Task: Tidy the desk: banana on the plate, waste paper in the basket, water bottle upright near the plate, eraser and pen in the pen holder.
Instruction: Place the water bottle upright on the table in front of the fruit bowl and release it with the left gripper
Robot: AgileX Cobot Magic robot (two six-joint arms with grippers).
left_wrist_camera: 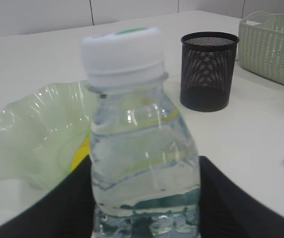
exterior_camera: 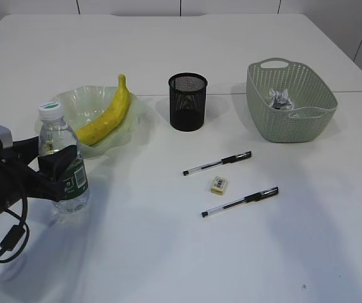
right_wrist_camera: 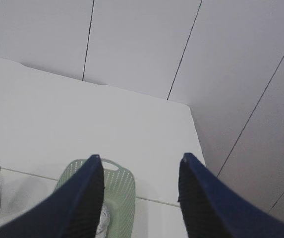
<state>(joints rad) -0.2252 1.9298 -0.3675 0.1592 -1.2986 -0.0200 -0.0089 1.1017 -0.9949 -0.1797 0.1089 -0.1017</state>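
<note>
Your left gripper (exterior_camera: 59, 173), at the lower left of the frame, clasps the upright water bottle (exterior_camera: 64, 161) just beside the plate (exterior_camera: 79, 104) carrying the banana (exterior_camera: 108, 115). Your right gripper (right_wrist_camera: 141, 198) hangs spread and empty out of the frame. Two pens (exterior_camera: 217, 163) (exterior_camera: 240, 201) and the eraser (exterior_camera: 219, 184) lie mid-frame, below the pen holder (exterior_camera: 187, 101).

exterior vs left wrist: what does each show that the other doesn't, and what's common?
Only the exterior view: two pens, upper and lower, in full, the eraser between them, crumpled paper in the basket, and the bottle standing on the table.

Only the left wrist view: a close look at the left gripper with its fingers at both sides of the water bottle.

Both: bottle, plate with the banana, black pen holder, basket.
</note>
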